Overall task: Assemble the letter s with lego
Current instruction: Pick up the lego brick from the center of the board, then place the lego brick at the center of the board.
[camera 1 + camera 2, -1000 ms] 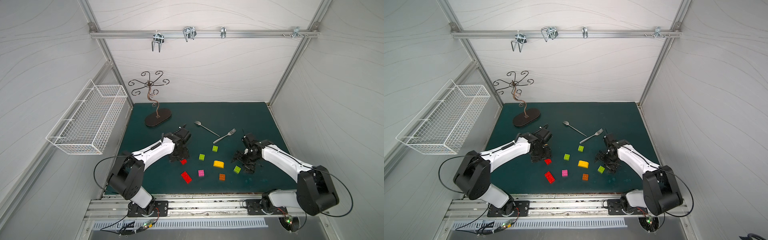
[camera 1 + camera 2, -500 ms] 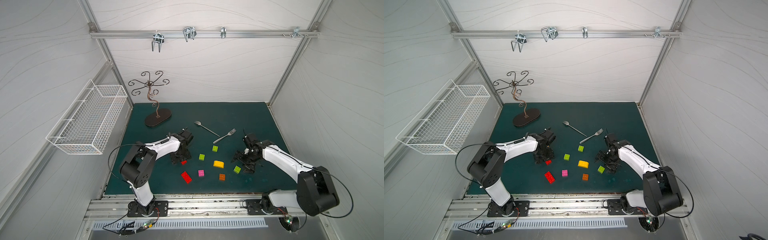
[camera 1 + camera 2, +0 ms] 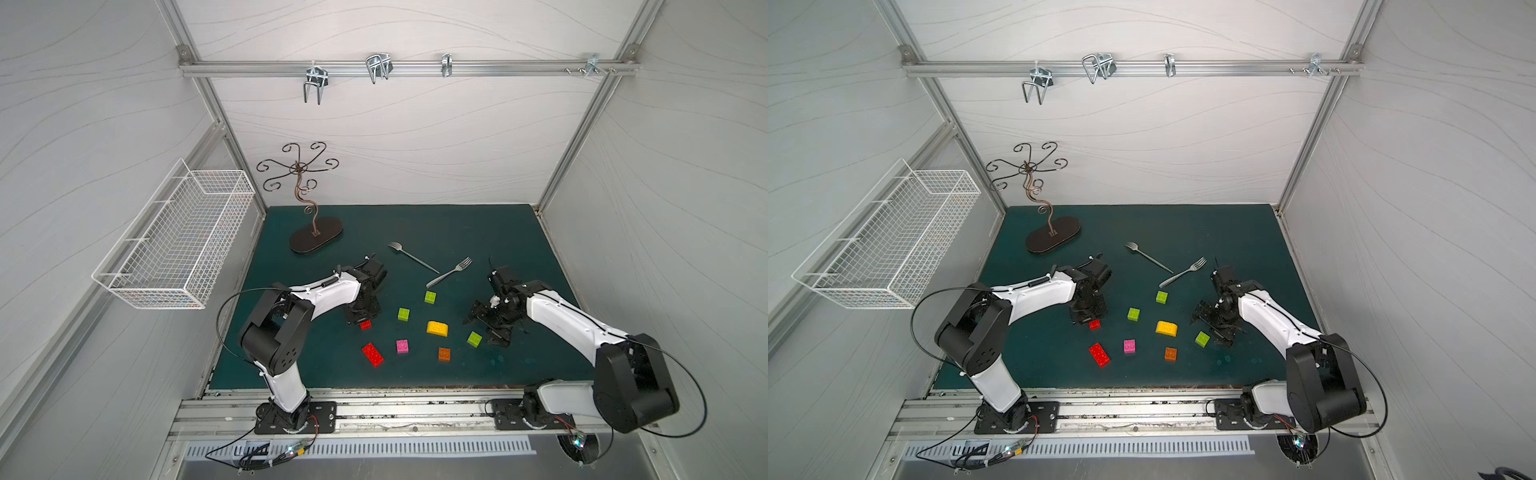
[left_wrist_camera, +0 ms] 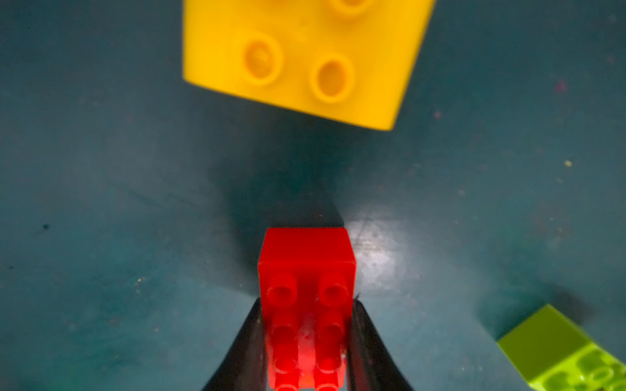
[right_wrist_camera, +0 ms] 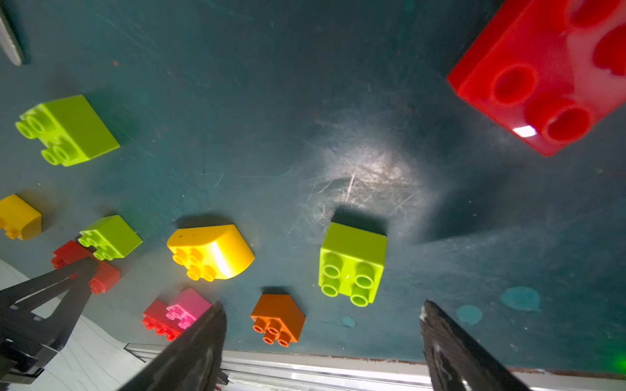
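While the left gripper [image 4: 306, 304] was clamped on a long red brick [image 4: 306, 257], its two black fingers [image 4: 367, 338] pressed flat against the brick's opposite sides, studs facing the left wrist camera. In both top views this brick [image 3: 365, 325] sat at the gripper's tip [image 3: 361, 319], left of the desk's [image 3: 457, 232] middle and nearer the front edge than the back. Whether it rested on the desk or hung just above it could not be told. A yellow oblong brick [image 4: 305, 57] lay beyond it, apart from it, and showed only in the wrist views.

The right gripper [image 5: 321, 309] stood wide and held nothing. A lime green brick [image 5: 352, 264] lay just beyond its open tips, not between them; in a top view that brick [image 3: 474, 338] was just beside the gripper [image 3: 486, 330], toward the desk's front right.

The other lego lay loose between the two arms in the front half of the desk: a long red brick [image 3: 372, 354], a pink brick [image 3: 402, 345] and an orange brick [image 3: 444, 353] in a rough row nearest the front edge, a yellow rounded brick [image 3: 437, 328] behind them, and two more lime green bricks [image 3: 403, 313] [image 3: 430, 296] further back. None of them touched another. Two metal forks [image 3: 411, 259] [image 3: 451, 272] lay near the desk's middle, behind the bricks.
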{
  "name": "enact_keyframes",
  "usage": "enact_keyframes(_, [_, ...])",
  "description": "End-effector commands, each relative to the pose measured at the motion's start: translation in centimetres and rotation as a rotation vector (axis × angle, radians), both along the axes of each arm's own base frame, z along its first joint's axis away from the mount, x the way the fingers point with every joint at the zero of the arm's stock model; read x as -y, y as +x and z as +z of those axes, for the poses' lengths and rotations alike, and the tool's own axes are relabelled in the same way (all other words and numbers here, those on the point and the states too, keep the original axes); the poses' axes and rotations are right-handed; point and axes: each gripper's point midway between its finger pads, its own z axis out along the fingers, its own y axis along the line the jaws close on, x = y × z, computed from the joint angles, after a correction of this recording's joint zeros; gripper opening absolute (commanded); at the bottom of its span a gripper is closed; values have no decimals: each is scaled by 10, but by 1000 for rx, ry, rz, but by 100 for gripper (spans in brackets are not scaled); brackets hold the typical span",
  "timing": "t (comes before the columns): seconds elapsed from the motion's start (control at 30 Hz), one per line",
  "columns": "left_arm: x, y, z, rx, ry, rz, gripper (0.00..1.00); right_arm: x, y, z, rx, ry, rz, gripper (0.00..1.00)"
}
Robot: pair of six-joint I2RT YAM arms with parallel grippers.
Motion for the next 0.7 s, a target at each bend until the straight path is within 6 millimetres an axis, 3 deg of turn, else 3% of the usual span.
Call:
enact_keyframes(0.0, [19, 21, 50, 104, -71, -133, 24, 2, -2, 8, 17, 21, 11, 90])
enact_keyframes(0.17, [38, 36, 132, 235, -98, -503, 21, 3, 3, 22, 54, 36, 29, 90])
enact_keyframes(0.27, [48, 45, 160, 307, -79, -751, 19, 7, 5, 30, 80, 25, 56, 91])
enact_keyframes(0.43, [79, 46, 166, 375, -140, -1195, 8, 13, 7, 37, 121, 23, 70, 92])
enact_keyframes(0.53, [93, 45, 155, 376, -156, -1404, 11, 13, 6, 36, 122, 35, 74, 92])
enact_keyframes(0.67, [100, 50, 127, 327, -102, -1659, 19, 13, 6, 37, 126, 50, 81, 92])
